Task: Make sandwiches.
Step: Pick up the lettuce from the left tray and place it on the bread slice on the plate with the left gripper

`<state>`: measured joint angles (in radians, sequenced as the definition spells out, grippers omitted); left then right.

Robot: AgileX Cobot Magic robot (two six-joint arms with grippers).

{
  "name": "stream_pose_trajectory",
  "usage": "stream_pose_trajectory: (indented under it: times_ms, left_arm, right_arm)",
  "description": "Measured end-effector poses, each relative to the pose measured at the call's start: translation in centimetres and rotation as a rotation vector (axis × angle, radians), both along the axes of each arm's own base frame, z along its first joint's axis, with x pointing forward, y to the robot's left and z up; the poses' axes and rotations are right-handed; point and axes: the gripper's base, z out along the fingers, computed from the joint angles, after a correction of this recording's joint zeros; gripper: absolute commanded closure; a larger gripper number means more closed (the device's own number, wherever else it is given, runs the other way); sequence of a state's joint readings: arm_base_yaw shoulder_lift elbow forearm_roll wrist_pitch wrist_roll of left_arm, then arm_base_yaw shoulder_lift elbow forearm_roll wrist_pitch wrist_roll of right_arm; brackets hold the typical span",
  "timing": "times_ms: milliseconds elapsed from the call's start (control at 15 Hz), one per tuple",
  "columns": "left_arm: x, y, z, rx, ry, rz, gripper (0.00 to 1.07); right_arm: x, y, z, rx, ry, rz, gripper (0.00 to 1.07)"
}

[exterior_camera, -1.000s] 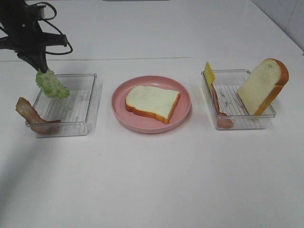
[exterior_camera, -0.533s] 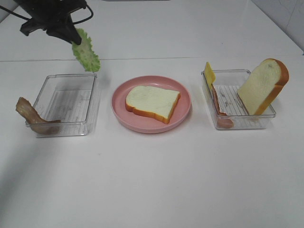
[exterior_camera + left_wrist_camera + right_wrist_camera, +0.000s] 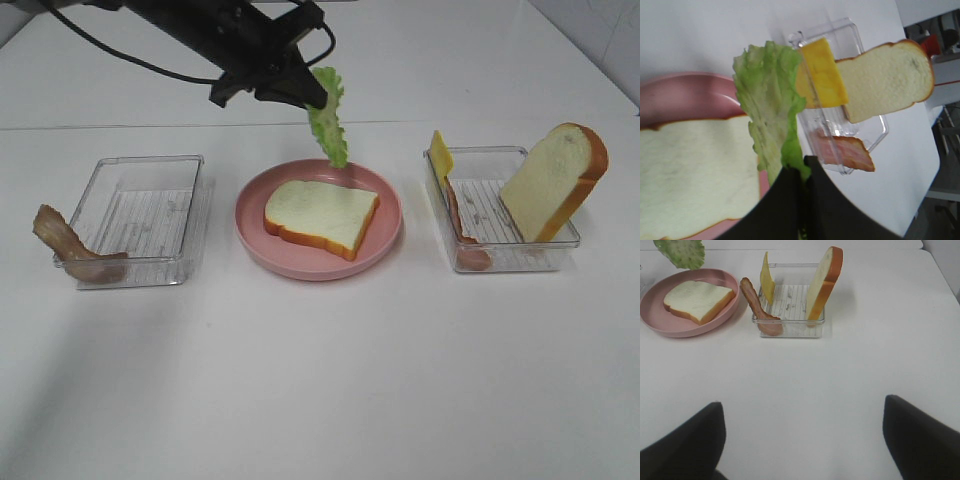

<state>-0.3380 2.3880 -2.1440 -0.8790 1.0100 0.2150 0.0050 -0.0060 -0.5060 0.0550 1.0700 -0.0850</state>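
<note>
Left gripper point(image 3: 308, 97), jaws clamped on the top of a ruffled green lettuce leaf point(image 3: 328, 125), which hangs lengthwise over the far rim of the round pink plate point(image 3: 250, 230). The cream-white bread slice point(image 3: 320, 215) lies below, slightly nearer. Right gripper point(image 3: 802, 440) stands spread wide, empty.

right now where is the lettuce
In the exterior high view the lettuce hangs from the shut left gripper near centre, above the far rim of the pink plate with the bread slice.
</note>
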Motion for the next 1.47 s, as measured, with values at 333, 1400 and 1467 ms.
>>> stream_pose_trajectory:
  times_ms: [333,1400,1467]
  left_arm:
    - [-1.2,-3.4,-2.9,-0.028,0.059,-0.070,1.07]
    - [-0.3,-0.5,-7.0,0.369,0.033,-0.043,0.93]
    - [-0.3,-0.5,-7.1,0.372,0.037,-0.037,0.79]
  right_arm:
    - [0.0,0.0,0.0,0.000,0.000,0.000,0.27]
    - [0.0,0.0,0.0,0.000,0.000,0.000,0.27]
    - [0.0,0.0,0.0,0.000,0.000,0.000,0.27]
